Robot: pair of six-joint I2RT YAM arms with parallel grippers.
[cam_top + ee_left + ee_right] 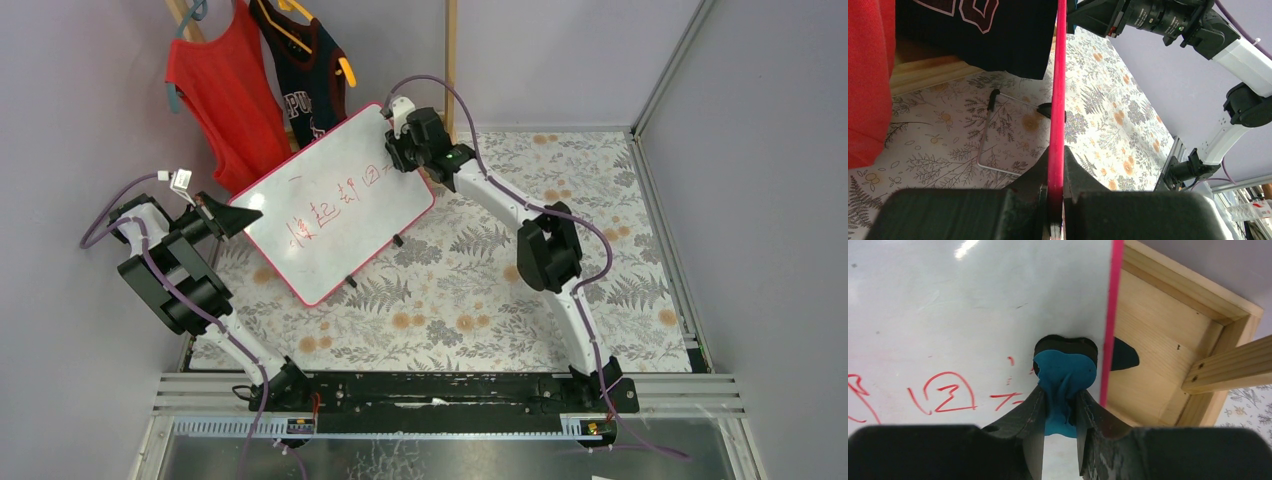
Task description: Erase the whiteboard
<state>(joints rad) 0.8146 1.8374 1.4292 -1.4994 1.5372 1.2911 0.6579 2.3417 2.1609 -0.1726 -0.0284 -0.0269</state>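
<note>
The whiteboard [335, 205] with a pink-red frame stands tilted on the flowered table, red writing across its middle. My left gripper [232, 217] is shut on its left edge; in the left wrist view the red frame [1057, 100] runs up from between my jaws. My right gripper [400, 152] is at the board's far right corner, shut on a blue cloth [1065, 382] with a black pad behind it, pressed against the white surface [948, 315] beside the frame [1110, 325]. Red marks [943, 397] lie just left of the cloth.
A red shirt [225, 95] and a dark jersey [305, 75] hang on a wooden rack [1168, 355] behind the board. The board's wire stand [990, 135] rests on the table behind it. Enclosure walls [740, 200] close in at left and right.
</note>
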